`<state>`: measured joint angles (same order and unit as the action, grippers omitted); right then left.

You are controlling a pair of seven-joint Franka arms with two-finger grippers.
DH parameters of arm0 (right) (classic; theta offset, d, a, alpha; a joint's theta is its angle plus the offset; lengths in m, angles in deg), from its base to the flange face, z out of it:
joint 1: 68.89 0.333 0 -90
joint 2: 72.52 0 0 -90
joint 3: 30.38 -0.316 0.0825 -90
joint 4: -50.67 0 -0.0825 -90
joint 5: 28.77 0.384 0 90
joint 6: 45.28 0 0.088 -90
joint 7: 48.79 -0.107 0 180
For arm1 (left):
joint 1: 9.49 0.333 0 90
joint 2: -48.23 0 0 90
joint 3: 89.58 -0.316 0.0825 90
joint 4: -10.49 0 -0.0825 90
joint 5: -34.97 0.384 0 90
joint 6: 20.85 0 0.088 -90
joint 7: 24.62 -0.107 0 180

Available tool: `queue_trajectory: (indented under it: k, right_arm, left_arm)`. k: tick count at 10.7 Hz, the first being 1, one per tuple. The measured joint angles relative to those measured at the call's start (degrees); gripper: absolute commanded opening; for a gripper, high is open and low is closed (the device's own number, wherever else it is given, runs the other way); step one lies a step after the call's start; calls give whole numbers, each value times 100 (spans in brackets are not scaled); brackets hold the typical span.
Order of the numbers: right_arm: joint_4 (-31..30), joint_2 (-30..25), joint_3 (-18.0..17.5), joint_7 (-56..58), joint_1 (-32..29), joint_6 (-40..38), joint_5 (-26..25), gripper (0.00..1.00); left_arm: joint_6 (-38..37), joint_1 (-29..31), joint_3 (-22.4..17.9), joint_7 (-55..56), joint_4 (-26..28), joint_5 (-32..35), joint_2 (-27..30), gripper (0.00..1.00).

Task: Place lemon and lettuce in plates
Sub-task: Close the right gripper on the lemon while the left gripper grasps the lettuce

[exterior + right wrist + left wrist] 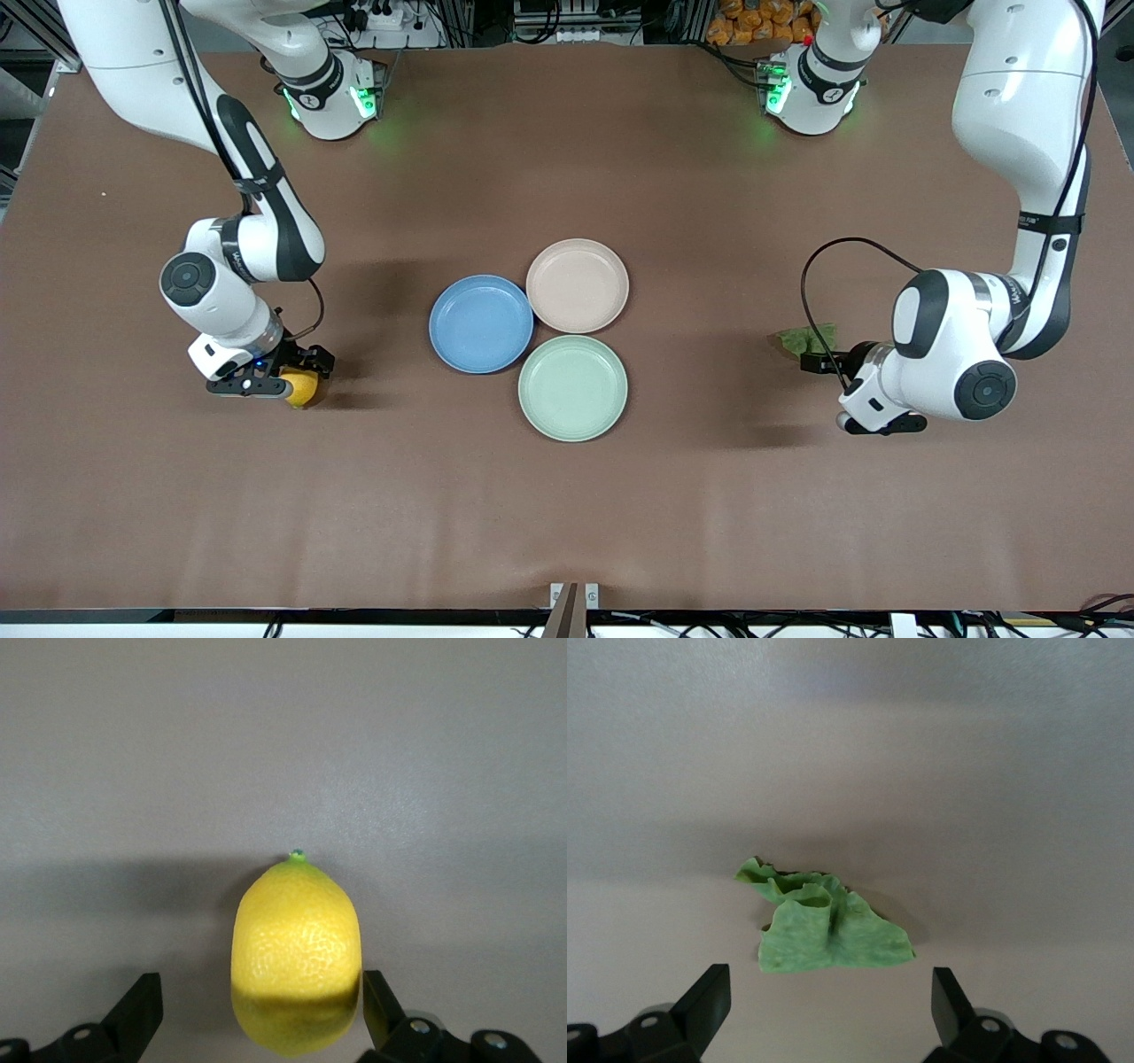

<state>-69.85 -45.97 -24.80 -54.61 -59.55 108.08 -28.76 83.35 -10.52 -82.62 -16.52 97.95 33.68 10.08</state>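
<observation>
The yellow lemon (304, 388) lies on the brown table toward the right arm's end. My right gripper (291, 379) is low over it, open, with the lemon (296, 957) between its fingers and close against one finger (376, 999). The wrinkly green lettuce (806, 338) lies toward the left arm's end. My left gripper (817, 362) is open beside it; in the left wrist view the lettuce (826, 930) lies just ahead of the spread fingers of the gripper (830, 974). The blue plate (481, 323) and the beige-pink plate (578, 285) stand empty mid-table.
A pale mint-green plate (573, 387) stands empty, touching the other two and nearer the front camera. The three plates form a tight cluster between the two arms. Brown table cloth spreads all around them.
</observation>
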Motion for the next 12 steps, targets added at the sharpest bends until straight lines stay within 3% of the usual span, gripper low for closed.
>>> queue_trajectory:
  k: [4, 8, 9, 10, 11, 12]
  right_arm:
    - [2, 159, 11, 0, -2, 212, 0, 100]
    - [2, 283, 32, 2, -13, 313, -3, 100]
    - [2, 283, 38, 3, -16, 313, -4, 94]
    - [2, 283, 41, 15, -26, 313, -4, 85]
    - [2, 283, 44, 50, -55, 313, -5, 67]
    - [3, 283, 50, 115, -106, 316, -6, 38]
  left_arm:
    - [292, 87, -16, -8, 61, 0, -427, 100]
    - [724, 98, -12, -11, 405, 0, -486, 100]
    - [726, 99, -12, -11, 405, 0, -485, 91]
    - [727, 104, -12, -12, 405, 0, -484, 63]
    - [730, 112, -12, -63, 405, 0, -479, 39]
    - [733, 129, -13, -193, 405, 0, -475, 23]
